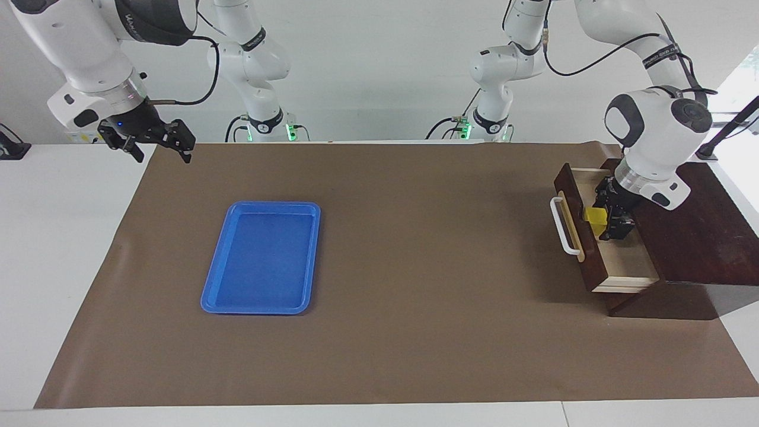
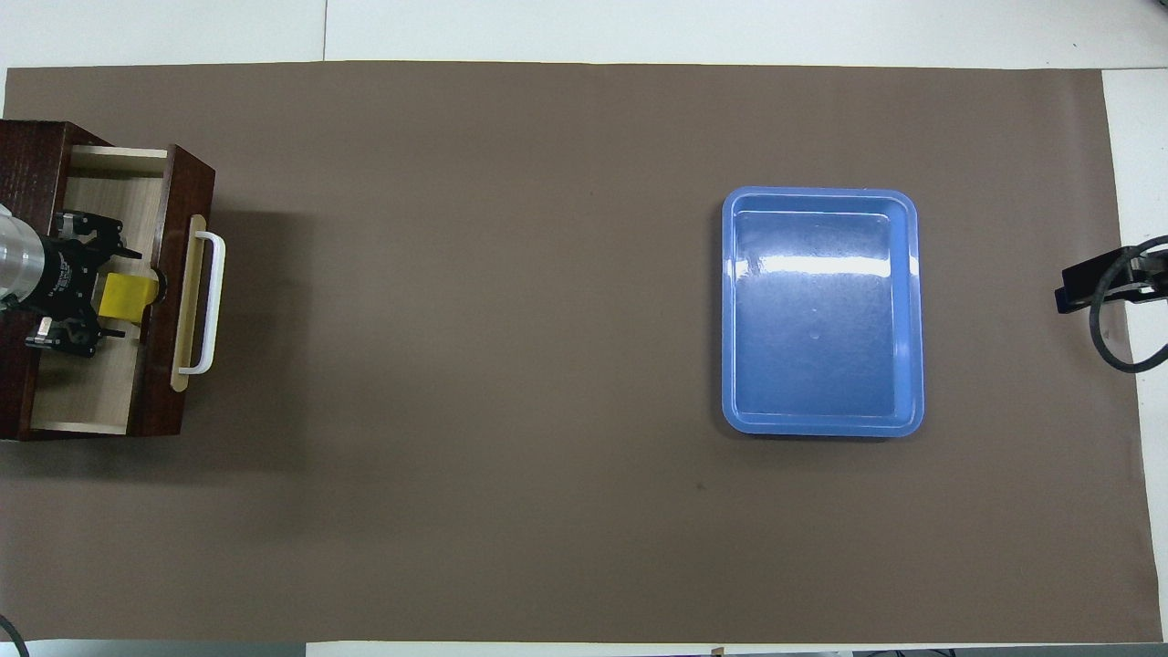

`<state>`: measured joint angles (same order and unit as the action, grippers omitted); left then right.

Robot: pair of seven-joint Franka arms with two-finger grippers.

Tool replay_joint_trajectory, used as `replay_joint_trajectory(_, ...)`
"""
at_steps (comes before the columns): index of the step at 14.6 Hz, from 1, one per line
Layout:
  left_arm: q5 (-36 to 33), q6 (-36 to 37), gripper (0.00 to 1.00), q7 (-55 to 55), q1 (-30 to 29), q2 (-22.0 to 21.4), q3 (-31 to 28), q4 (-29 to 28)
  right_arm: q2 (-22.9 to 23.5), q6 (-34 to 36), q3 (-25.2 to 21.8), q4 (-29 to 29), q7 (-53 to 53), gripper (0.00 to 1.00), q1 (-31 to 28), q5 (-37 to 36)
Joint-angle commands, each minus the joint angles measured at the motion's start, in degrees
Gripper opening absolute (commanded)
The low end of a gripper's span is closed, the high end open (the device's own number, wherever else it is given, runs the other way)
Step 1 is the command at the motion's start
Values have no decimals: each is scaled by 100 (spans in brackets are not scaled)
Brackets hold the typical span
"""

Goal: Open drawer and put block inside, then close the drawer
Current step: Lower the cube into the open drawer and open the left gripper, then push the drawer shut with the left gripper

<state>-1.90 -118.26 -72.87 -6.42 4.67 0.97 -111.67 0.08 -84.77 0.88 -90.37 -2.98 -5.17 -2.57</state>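
Note:
The dark wooden drawer (image 1: 578, 228) stands pulled open at the left arm's end of the table, with its white bar handle (image 1: 562, 225) facing the table's middle. It also shows in the overhead view (image 2: 164, 292). The yellow block (image 1: 595, 216) lies inside the drawer, close against the drawer front, and shows from above too (image 2: 123, 299). My left gripper (image 1: 612, 224) reaches down into the drawer, open, with the block between its spread fingers; in the overhead view (image 2: 111, 292) it sits beside the block. My right gripper (image 1: 161, 151) waits open in the air over the table's edge at the right arm's end.
A flat blue tray (image 1: 216, 296) lies on the brown mat toward the right arm's end, also seen from above (image 2: 730, 310). The dark box top (image 1: 694, 237) of the drawer's housing lies under the left arm's wrist.

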Motion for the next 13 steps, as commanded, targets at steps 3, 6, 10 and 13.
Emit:
replay_joint_trajectory(3, 49, 1023, 100, -69, 9, -194, 17, 724, -34, 57, 44, 37, 140, 100, -89, 152)
replay_joint_trajectory(6, 93, 1174, 100, -78, 9, -439, 44, 953, -43, 57, 44, 2, 140, 100, -80, 143)
replay_joint_trajectory(10, 110, 1411, 100, -130, 114, -545, 210, 1051, -43, 57, 44, 2, 105, 100, -80, 125)
replay_joint_trajectory(13, 102, 1324, 100, -751, 667, -538, 202, 840, -43, 31, 44, 11, 96, 100, -54, 46)
